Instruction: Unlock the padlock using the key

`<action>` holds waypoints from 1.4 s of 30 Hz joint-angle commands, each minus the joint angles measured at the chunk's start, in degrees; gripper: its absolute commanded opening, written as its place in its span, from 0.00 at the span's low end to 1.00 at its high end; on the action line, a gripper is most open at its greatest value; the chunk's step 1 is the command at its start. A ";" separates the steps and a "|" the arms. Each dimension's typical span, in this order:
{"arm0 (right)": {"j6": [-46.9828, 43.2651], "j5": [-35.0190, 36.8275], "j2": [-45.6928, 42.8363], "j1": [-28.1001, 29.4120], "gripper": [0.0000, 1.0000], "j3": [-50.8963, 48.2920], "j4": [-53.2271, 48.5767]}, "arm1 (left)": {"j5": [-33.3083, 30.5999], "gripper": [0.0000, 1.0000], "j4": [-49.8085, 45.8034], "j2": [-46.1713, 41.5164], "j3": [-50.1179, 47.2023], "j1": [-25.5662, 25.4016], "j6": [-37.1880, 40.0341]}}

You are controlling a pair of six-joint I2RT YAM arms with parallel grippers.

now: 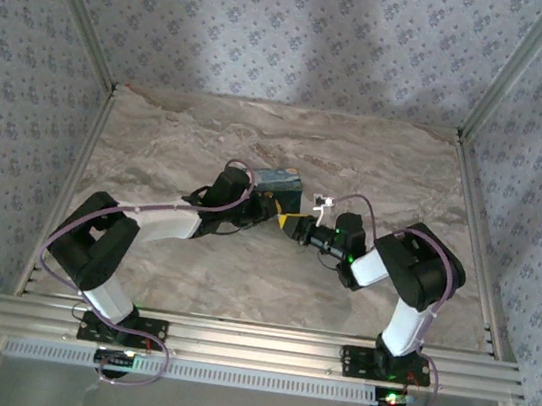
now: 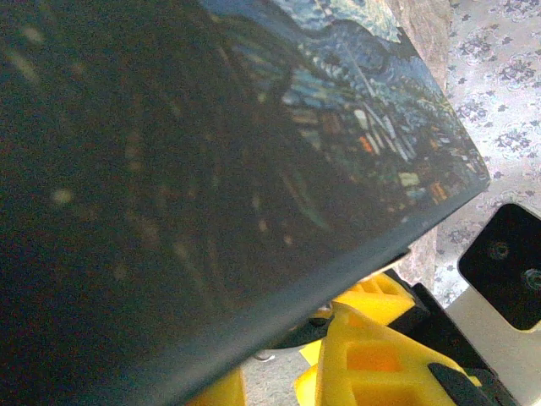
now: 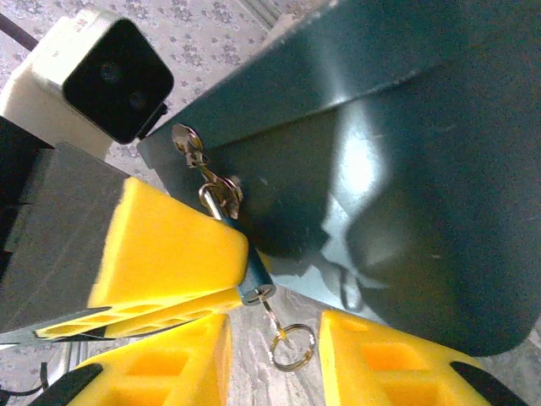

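Right gripper [image 3: 277,328]: released. Its two yellow fingers [image 3: 161,372] stand apart and grasp nothing. The key ring [image 3: 292,347] hangs in the gap between them and touches neither.

Left gripper [image 3: 239,286]: clenched on the padlock [image 3: 254,277]. The small bluish body pokes out just past the tip of this gripper's upper finger.

Padlock: just beside the box [image 3: 406,169], against the side that faces the arms and near one of its corners. Its upper end reaches a metal fitting [image 3: 221,193] on that side of the box. Its lower end points away from the box, toward the right gripper. A thin metal piece [image 3: 269,311] runs from that lower end down to the ring; cannot tell whether it is seated in the keyhole.

Box: dark teal side wall. The left wrist view shows a painted blue-and-yellow print on its broad face.

Top view: both grippers meet at the near side of the box, left one touching-close and right one just to the right of it. The box lies about mid-table [image 1: 190,273].
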 commanded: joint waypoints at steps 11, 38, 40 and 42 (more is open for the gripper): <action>1.93 -0.99 2.89 0.92 0.25 2.11 3.85 | 1.11 0.13 1.52 -2.66 0.78 -0.17 -0.11; 15.46 -0.94 3.82 1.34 0.01 2.37 7.13 | 1.14 0.13 1.63 -2.53 0.72 -0.14 -0.10; 18.18 -1.01 3.81 1.22 0.01 2.46 7.10 | 1.20 0.13 1.78 -2.53 0.62 -0.21 -0.10; 21.08 -1.60 3.81 1.05 0.00 2.83 7.07 | 1.18 0.13 1.83 -2.54 0.57 -0.21 -0.08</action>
